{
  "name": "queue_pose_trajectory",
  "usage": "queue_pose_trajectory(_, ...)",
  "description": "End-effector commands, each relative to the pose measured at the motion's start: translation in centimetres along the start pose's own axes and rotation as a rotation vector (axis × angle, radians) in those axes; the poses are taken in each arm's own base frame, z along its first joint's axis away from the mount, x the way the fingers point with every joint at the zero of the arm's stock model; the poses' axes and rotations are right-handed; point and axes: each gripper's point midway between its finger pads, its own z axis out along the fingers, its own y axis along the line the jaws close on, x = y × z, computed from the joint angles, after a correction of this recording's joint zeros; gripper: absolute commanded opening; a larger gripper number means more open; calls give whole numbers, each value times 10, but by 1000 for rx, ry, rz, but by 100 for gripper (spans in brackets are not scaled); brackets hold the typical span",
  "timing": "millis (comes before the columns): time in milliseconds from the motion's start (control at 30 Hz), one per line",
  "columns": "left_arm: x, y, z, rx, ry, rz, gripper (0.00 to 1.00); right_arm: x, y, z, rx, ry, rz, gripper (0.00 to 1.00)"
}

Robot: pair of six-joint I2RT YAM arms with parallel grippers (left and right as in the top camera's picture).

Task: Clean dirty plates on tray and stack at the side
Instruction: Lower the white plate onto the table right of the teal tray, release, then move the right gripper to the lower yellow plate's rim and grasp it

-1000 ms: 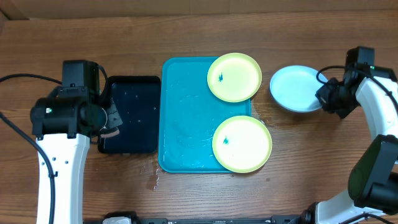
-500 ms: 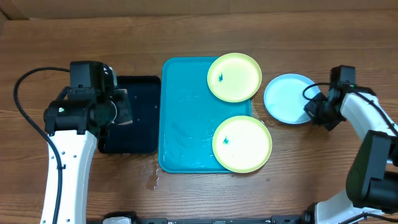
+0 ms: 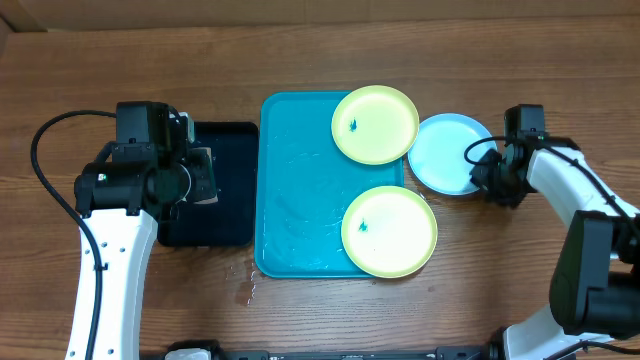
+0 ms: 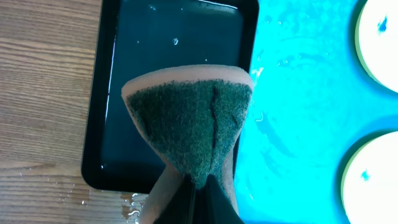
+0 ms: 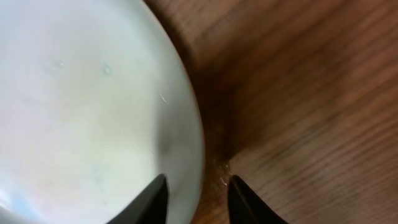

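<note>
Two yellow-green plates, each with a small dark blue smudge, rest on the right side of the turquoise tray [image 3: 300,190]: one at the back [image 3: 375,123], one at the front [image 3: 389,231]. A light blue plate [image 3: 445,153] lies on the wood just right of the tray, its left edge meeting the back plate's rim. My right gripper [image 3: 488,178] is at this plate's right edge; in the right wrist view its jaws [image 5: 198,186] stand apart astride the rim [image 5: 186,124]. My left gripper [image 3: 200,175] is shut on a green-faced sponge [image 4: 189,130] above the black tray.
A smaller black tray [image 3: 215,215] holding a film of water lies left of the turquoise tray. Water drops sit on the wood by its front corner [image 3: 245,290]. Bare wooden table surrounds everything.
My right gripper slid the light blue plate leftward until it met the back yellow-green plate, then its jaws parted. My left arm shifted a little right with the sponge.
</note>
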Motion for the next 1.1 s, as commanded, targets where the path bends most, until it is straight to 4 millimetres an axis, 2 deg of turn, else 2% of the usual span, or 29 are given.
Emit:
queue_pose_trajectory(0, -1, -4, -1, 20, -4, 26, 4, -5, 30, -49, -123, 18, -175, 38)
queue_pose_trajectory(133, 0, -4, -1, 20, -3, 26, 4, 17, 34, -85, -157, 120, -265, 43)
queue_pose_trajectory(267, 0, -4, -1, 20, -1, 25, 4, 47, 22, -93, -114, 234, -295, 48)
queue_pose_trajectory(667, 2, -4, -1, 19, 7, 25, 5, 128, 5, -62, -3, 442, -409, 47)
queue_pose_trajectory(833, 2, -4, -1, 20, 8, 25, 4, 145, 1, -45, 14, 458, -398, 45)
queue_pose_trajectory(1000, 3, -5, -1, 26, 10, 21, 5, 157, 3, -32, -16, 471, -406, 30)
queue_pose_trajectory(1067, 3, -5, -1, 26, 12, 21, 5, 161, 7, -29, -46, 475, -407, 29)
